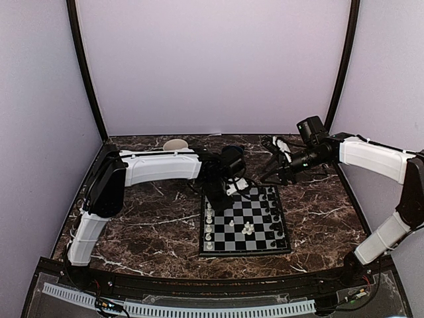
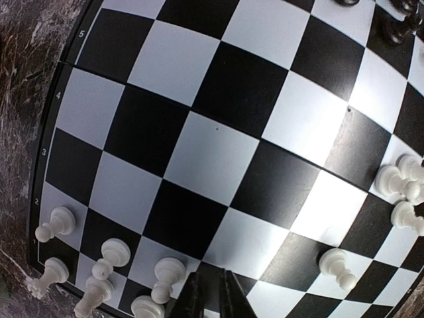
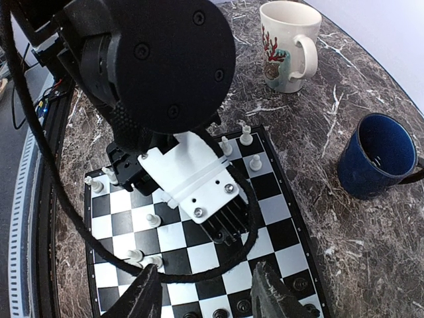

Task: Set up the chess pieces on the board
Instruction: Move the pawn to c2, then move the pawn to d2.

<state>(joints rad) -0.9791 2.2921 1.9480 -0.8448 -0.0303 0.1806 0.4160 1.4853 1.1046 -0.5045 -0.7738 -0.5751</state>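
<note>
Over the board (image 1: 238,215) beside white's chess pieces (image 2: 112,255), the left hand (image 2: 209,278) hovers partly open, empty; the right hand (image 3: 209,278) hangs apart, likely giving room.

The middle of the board (image 2: 218,132) lies mostly bare, a wide lane between the white pieces (image 2: 109,255) ranked along one edge and the black pieces (image 1: 273,211) along the other. A small white cluster (image 1: 247,228) stands in that lane. The left arm (image 3: 165,66) hangs over the board's far corner, blocking it from above. A white mug (image 3: 286,45) and a blue mug (image 3: 381,156) stand off the board.
</note>
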